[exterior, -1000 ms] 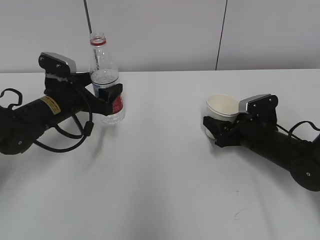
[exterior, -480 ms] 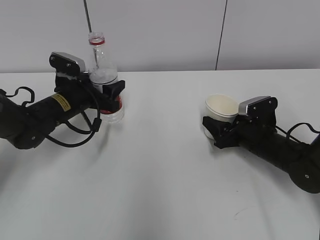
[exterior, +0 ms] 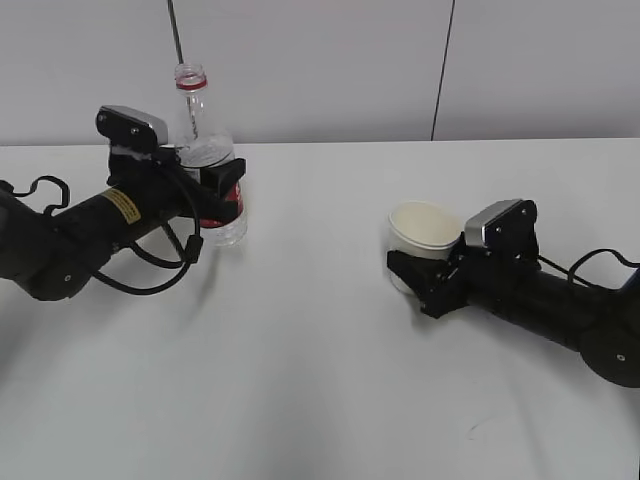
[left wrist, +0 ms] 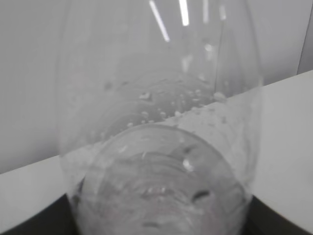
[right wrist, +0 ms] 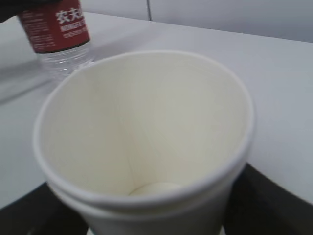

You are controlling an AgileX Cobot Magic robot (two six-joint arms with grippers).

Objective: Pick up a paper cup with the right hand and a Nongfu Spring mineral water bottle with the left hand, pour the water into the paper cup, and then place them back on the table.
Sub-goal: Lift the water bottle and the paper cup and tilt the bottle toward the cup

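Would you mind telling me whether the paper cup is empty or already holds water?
Empty: the right wrist view looks into the paper cup and shows dry walls and a bare bottom.

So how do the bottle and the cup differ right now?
The Nongfu Spring mineral water bottle is tall, clear plastic with a red label and holds water; the paper cup is short, opaque cream and empty inside. The bottle has a narrow neck, the cup a wide rim. Both are uncapped and gripper-held: left gripper, right gripper.

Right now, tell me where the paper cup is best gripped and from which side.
Grip the paper cup on its side wall just under the rolled rim, coming in level from the right. It stands upright and tapers downward, so the rim stops slipping and the mouth stays clear. The right gripper already holds it roughly so.
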